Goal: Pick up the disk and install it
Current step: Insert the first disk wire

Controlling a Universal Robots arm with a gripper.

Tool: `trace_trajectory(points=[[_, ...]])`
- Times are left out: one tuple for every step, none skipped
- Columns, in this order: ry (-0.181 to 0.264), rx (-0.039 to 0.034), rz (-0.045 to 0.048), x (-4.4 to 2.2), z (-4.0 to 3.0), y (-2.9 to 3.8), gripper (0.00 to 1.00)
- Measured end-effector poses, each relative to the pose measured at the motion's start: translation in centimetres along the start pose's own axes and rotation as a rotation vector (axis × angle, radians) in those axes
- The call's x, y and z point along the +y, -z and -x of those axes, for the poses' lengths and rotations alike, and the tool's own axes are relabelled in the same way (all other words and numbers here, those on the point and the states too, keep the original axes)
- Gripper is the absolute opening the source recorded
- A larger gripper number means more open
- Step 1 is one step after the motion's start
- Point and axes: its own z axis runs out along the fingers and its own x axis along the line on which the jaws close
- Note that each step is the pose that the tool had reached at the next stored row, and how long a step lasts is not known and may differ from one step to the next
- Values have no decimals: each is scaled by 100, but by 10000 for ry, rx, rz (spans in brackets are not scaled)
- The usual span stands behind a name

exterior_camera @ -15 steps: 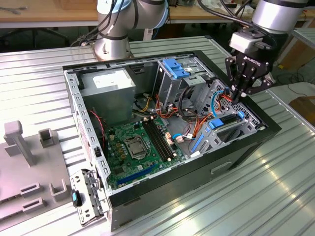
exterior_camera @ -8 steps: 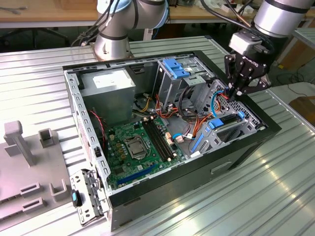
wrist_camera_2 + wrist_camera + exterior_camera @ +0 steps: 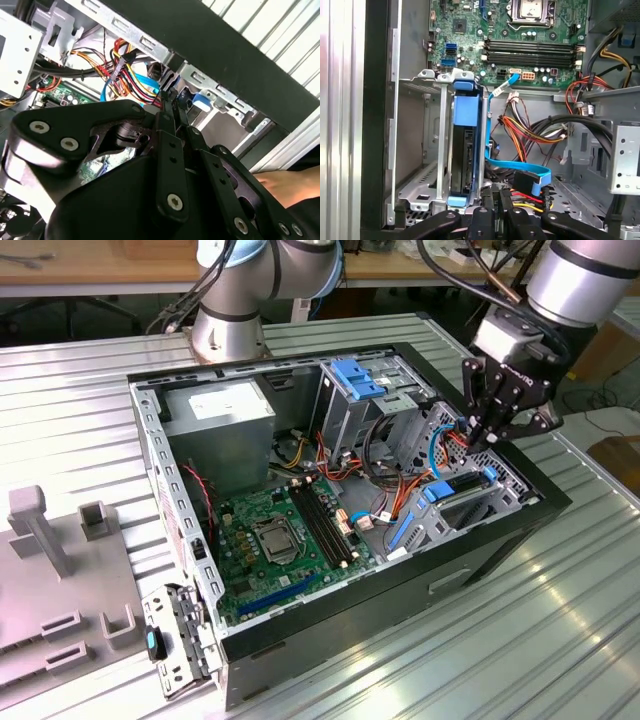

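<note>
one end effector hung over the open computer case, at the corner of the case toward the exterior view's right, just above the drive cage. in the second wrist view its fingers stood nearly together, most likely clenched on something thin. the disk sat upright inside the cage, its blue carrier frame running along both long edges and its blue end tab at the end toward the motherboard. in the first wrist view the cage's grey metal rails hugged the disk closely on either side, leaving no spare room at its flanks. a flat blue data cable curved beside the disk's edge, and a bundle of red, yellow and black wires crowded the space next to it. the end effector's tips lay near the cage's rim and those cables, with the case's black wall close by. more open room lay over the motherboard in the case's middle. the case rested on a ribbed metal desk.
</note>
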Motion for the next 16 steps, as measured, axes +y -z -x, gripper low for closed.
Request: trace_trajectory(points=[[-1,-14,-17,16,-3,-3,16],[-4,-18,-20,20,-6,-6,16],[-5,-16,-22,22,-17,-8,16],[-5,-26,-24,25,-37,-11,16],[-7,-39,-26,29,-59,-13,16],[-8,-63,-29,38,-110,-17,16],[-9,-77,-32,44,-130,-19,16],[-9,-92,-37,54,-144,-21,16],[-10,-118,-49,79,-158,-24,16],[-11,-128,-56,96,-157,-30,16],[-26,-127,-58,98,-158,-41,16],[-59,-125,-58,100,-159,-52,16],[-71,-123,-58,102,-163,-56,16],[-75,-125,-58,106,-172,-59,16],[-75,-145,-59,111,-198,-61,16],[-74,-166,-60,120,-233,-63,16]])
